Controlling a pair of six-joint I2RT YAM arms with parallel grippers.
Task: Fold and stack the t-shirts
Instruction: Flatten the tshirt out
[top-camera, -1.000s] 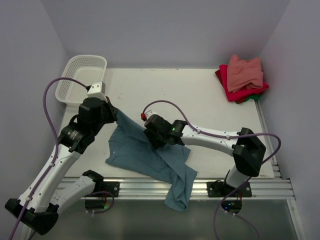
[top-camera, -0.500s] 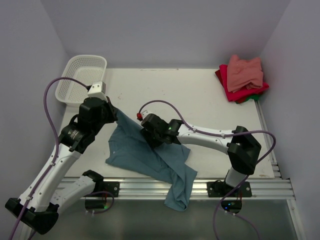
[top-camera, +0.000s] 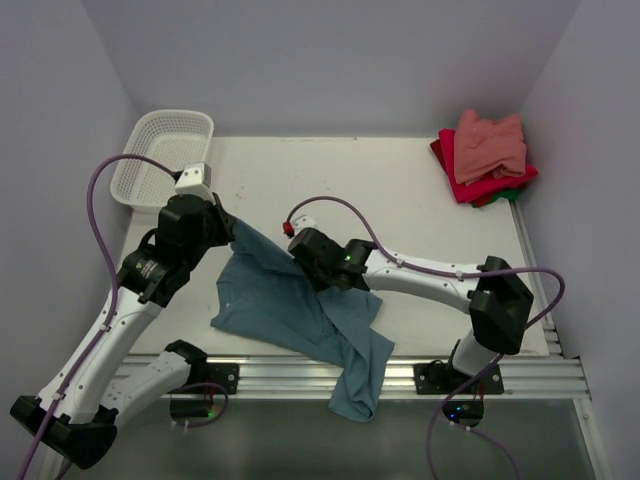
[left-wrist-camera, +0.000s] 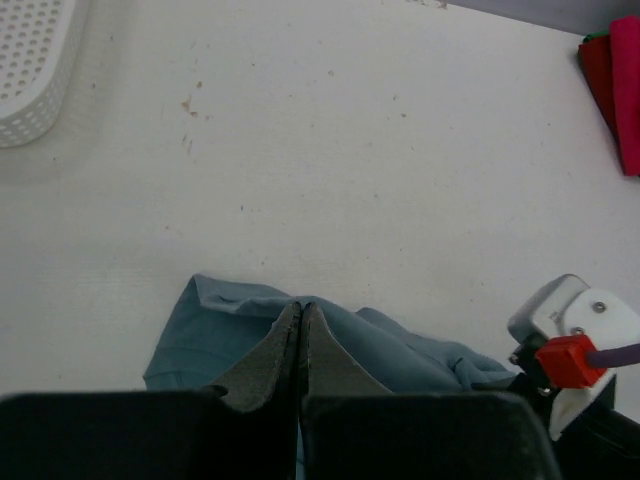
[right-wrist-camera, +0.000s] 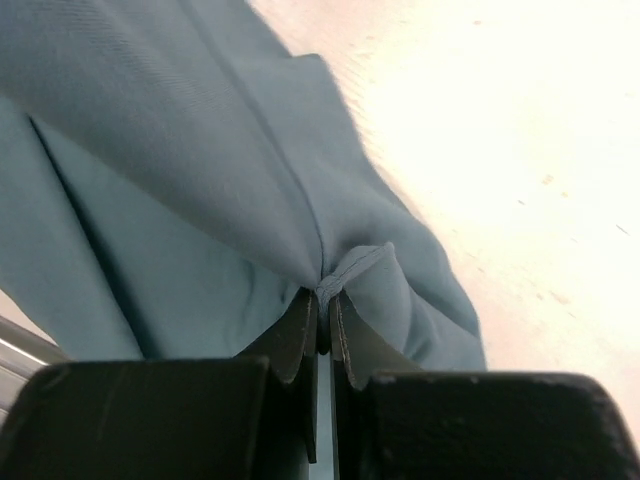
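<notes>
Because the left gripper (left-wrist-camera: 301, 315) and the right gripper (right-wrist-camera: 325, 300) are each closed on only a thin pinch of the blue shirt (top-camera: 270, 300), the cloth could slip free if they pull apart hard. The shirt lies crumpled on the near part of the table (top-camera: 400, 190), one end hanging over the edge; this weight may drag it down.

I'm looking at a robotics lab cell: plain pale walls (top-camera: 330, 60) are boxing in a white table (top-camera: 400, 190), and an aluminium rail (top-camera: 520, 378) is anchoring the left arm (top-camera: 110, 325) and right arm (top-camera: 420, 272).
</notes>
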